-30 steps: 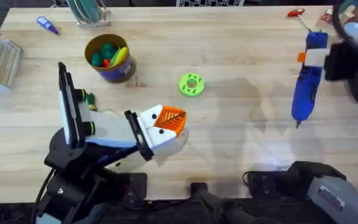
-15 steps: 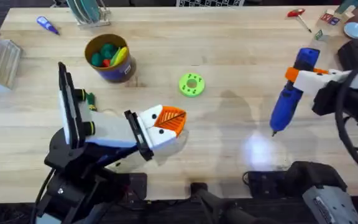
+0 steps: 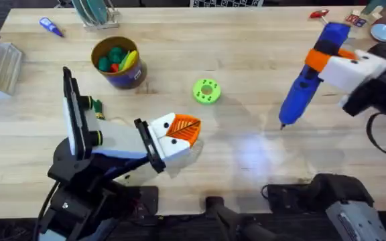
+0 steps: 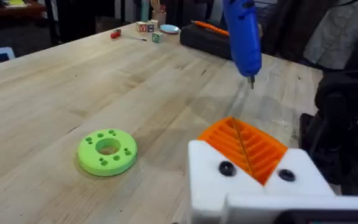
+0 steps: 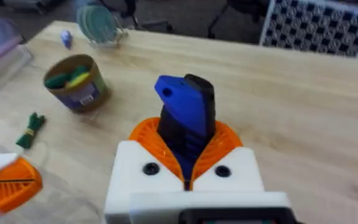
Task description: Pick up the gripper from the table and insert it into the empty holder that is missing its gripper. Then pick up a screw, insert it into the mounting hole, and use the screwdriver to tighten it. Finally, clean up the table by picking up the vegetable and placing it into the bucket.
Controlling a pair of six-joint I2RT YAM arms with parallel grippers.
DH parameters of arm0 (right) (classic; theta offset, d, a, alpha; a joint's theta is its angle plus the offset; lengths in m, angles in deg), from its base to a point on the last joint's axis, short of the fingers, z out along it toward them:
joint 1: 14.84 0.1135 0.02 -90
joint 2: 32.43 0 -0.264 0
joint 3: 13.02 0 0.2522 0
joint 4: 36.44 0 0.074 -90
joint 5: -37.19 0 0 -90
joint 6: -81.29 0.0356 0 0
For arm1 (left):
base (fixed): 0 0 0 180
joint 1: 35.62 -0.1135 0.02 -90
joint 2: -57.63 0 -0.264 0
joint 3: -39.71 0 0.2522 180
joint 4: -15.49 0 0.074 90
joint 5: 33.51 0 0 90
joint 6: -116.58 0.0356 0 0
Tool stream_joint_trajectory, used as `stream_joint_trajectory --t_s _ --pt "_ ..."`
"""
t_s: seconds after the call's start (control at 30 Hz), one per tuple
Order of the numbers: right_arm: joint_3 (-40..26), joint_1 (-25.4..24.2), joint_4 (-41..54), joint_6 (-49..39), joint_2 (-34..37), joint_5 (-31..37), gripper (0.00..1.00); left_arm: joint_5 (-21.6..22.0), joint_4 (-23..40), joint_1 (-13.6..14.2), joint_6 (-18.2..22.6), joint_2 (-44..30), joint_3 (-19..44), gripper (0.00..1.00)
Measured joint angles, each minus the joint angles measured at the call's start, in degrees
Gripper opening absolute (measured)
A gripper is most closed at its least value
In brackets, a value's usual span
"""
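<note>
Right claw (image 3: 327,63) clamped around the screwdriver (image 3: 307,80), tip down above the table (image 3: 246,40).

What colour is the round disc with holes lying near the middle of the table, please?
Lime green; the disc shows best in the left wrist view.

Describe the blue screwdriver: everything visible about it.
The screwdriver is a thick bright-blue cylinder, plastic by its look, with a thin metal tip. The right gripper is shut on its upper body between orange ribbed pads. It hangs tilted above the table, tip down toward the middle, touching nothing else.
</note>
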Motion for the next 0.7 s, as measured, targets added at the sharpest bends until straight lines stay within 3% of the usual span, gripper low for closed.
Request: stream_joint_trajectory --t_s 0.27,0.7 --pt "0.23 8.59 -12.16 4.37 -2.15 -0.87 0.024 0.0 0.0 0.0 0.0 -0.01 0.0 0.006" --pt "10.77 33.79 -43.44 10.67 -0.3 10.26 0.024 0.0 0.0 0.0 -0.04 -0.01 0.0 0.006"
